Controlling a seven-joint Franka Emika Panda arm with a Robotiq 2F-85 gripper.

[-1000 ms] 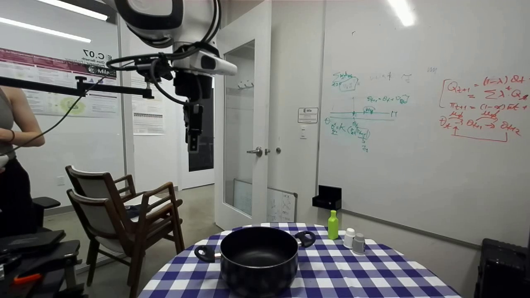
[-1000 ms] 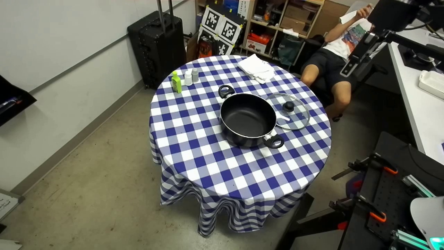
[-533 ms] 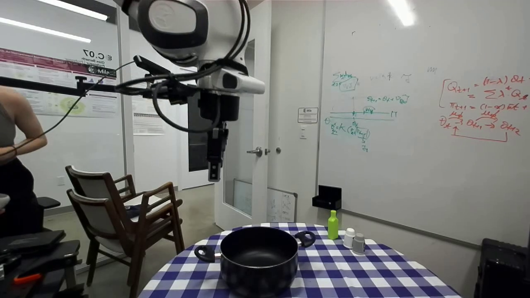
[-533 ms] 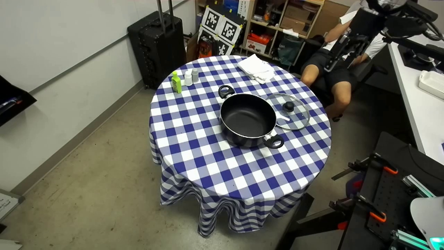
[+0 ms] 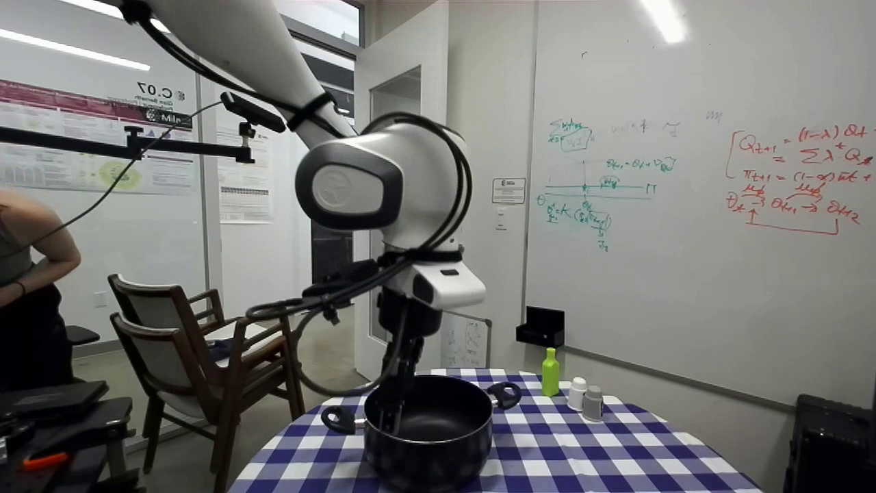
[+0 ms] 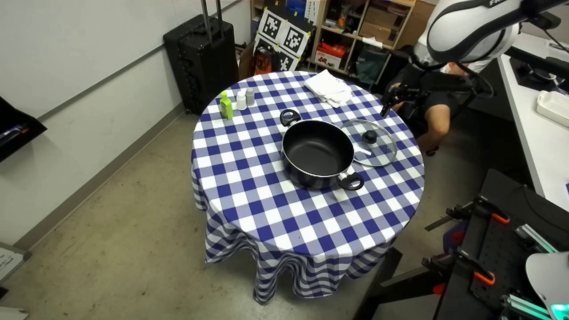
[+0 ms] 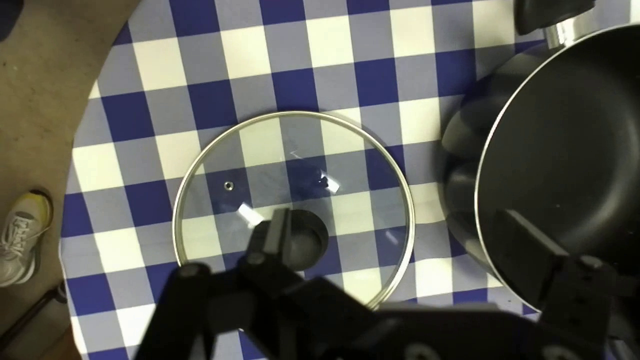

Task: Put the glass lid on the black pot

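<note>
Hovering near glass lid (image 7: 300, 191): my gripper (image 7: 397, 217), nothing gripped, jaws wide apart, presumably to straddle knob (image 7: 308, 241). Lid lies knob-up on checked tablecloth (image 6: 266, 195) beside uncovered black pot (image 6: 316, 151), likely for short carry.

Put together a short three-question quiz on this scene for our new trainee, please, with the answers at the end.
1. Choose one. Where does the glass lid lie?
A) On a chair
B) On the table, beside the black pot
C) Covering the pot

2. True or false: the hand is closed tight.

3. Fill the gap: the tall bottle on the table is ____ in colour.

Key
1. B
2. False; the wrist view shows its fingers standing well apart.
3. Green
</note>
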